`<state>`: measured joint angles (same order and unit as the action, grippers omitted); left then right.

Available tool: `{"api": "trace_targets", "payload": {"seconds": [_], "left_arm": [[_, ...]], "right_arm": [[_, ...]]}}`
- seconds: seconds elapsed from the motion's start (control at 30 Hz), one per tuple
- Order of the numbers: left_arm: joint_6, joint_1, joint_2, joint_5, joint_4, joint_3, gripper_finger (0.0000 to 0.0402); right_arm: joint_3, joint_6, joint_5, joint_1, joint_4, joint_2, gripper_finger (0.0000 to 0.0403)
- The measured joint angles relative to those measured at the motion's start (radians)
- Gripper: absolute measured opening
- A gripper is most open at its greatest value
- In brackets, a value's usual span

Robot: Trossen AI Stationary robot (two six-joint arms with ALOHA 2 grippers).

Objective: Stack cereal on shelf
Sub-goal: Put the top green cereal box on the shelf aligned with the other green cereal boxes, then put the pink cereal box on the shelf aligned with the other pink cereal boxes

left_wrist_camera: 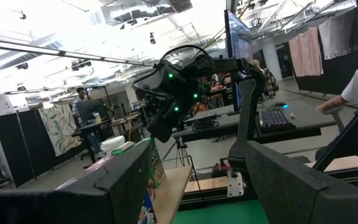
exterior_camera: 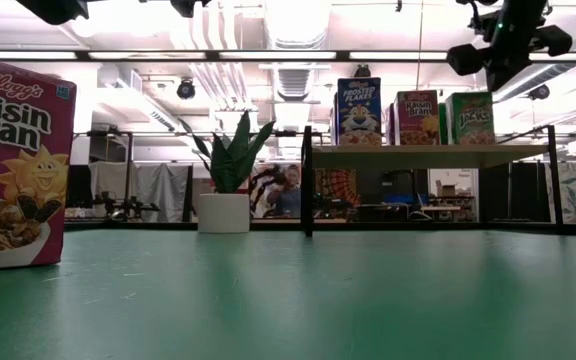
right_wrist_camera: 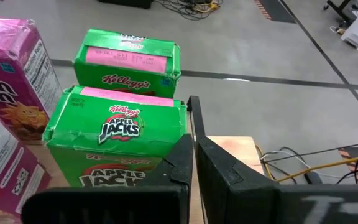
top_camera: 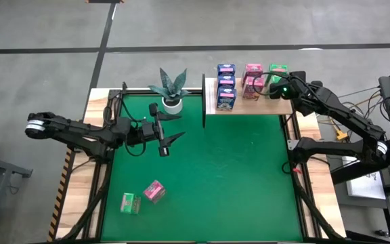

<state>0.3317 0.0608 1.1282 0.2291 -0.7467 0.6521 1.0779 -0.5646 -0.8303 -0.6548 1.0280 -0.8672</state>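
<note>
The shelf (top_camera: 249, 106) stands at the mat's far edge and carries several cereal boxes: blue ones (top_camera: 225, 85), pink ones (top_camera: 252, 80) and two green ones (right_wrist_camera: 117, 137) (right_wrist_camera: 129, 56). My right gripper (right_wrist_camera: 193, 163) is shut just over the right end of the nearer green box; in the low view my right gripper (exterior_camera: 498, 70) hangs above the boxes. One green box (top_camera: 130, 202) and one pink box (top_camera: 154, 191) lie on the mat near its front left. My left gripper (top_camera: 170, 139) is open and high over the mat's left half, with nothing between its fingers. My right gripper points slantwise down at the right top edge (right_wrist_camera: 182, 121) of the nearer green box with its fingers shut. I cannot tell whether the fingers touch the box. The box stands upright on the shelf.
A potted plant (top_camera: 171, 88) stands at the mat's far edge, left of the shelf's black upright (top_camera: 203, 100). The pink box on the mat (exterior_camera: 13, 165) fills the low view's left side. People show in the room beyond the table.
</note>
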Motion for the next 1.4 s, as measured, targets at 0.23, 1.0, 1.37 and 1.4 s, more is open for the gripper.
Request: {"api": "trace_targets", "payload": {"seconds": [0.23, 1.0, 1.37, 1.4], "left_arm": [[0.0, 0.0, 0.0, 0.0, 0.0, 0.0, 0.0242], [0.0, 0.0, 0.0, 0.0, -0.006, 0.0, 0.0242], [-0.078, 0.002, 0.0, 0.0, -0.014, 0.0, 0.0242], [-0.088, 0.002, 0.0, -0.001, -0.014, 0.0, 0.0242]], "right_arm": [[0.0, 0.016, 0.0, 0.0, -0.003, 0.001, 0.0012], [0.035, 0.088, 0.039, 0.017, -0.015, 0.045, 0.0012], [0.041, 0.098, 0.098, 0.297, -0.05, 0.104, 0.0012], [0.04, 0.103, 0.097, 0.331, -0.062, 0.104, 0.0012]]}}
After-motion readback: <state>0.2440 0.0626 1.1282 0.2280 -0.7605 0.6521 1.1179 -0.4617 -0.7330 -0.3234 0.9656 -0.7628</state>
